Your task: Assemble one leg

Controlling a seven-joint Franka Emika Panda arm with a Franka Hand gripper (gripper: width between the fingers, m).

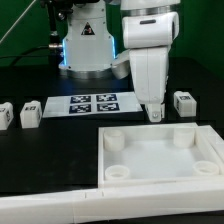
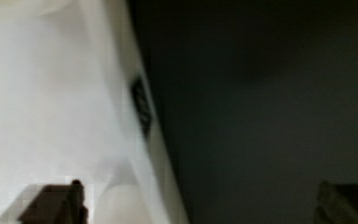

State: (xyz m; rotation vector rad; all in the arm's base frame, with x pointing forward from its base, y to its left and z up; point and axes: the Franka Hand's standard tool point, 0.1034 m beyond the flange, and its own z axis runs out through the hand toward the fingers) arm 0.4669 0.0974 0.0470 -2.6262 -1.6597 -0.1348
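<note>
No leg fitted yet, all of the work is left.
Lower right, the panel (image 1: 155, 157) lies on the desk (image 1: 50, 150) with its sockets bare. Behind its far edge the arm points straight down, claw (image 1: 155, 113) released and empty. The leg (image 1: 184, 101) stands loose just beside it, centre right.

No lettering or numbers can be read; a warning triangle (image 1: 88, 29) marks the robot base (image 1: 85, 52) at the table's (image 1: 50, 138) far edge.

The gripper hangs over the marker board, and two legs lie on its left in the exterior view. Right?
No. The exterior view shows the gripper beside the panel's far edge, right of the marker board. Two legs do lie left of it.
</note>
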